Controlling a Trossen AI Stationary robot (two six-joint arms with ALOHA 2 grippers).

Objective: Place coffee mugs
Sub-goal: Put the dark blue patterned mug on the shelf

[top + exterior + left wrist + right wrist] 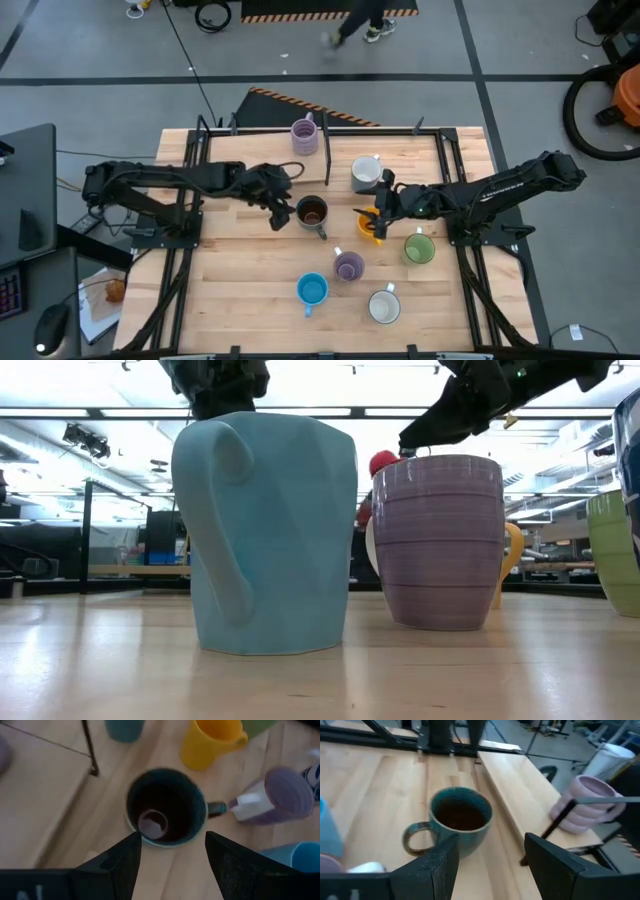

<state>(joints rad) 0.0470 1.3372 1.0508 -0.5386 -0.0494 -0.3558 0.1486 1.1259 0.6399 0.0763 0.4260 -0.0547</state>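
A dark teal mug (312,211) (165,807) (460,820) stands upright on its base in the middle of the wooden table (230,290). My left gripper (284,212) (172,845) hovers just left of it and above. It is open and slants down, with its fingertips well above the height of the mug's rim. My right gripper (381,207) (490,852) is open too. It hangs over the orange mug (371,228) and points at the dark mug's handle side (412,837). Lilac (348,266), blue (312,290), green (419,248) and white (384,306) mugs stand nearer the front.
A second lilac mug (305,136) (590,802) stands at the far edge on a raised board, and a second white mug (366,172) stands right of it. Black frame rails (440,150) run along the table's sides. In the low view the blue mug (265,530) and the lilac mug (440,540) stand close up.
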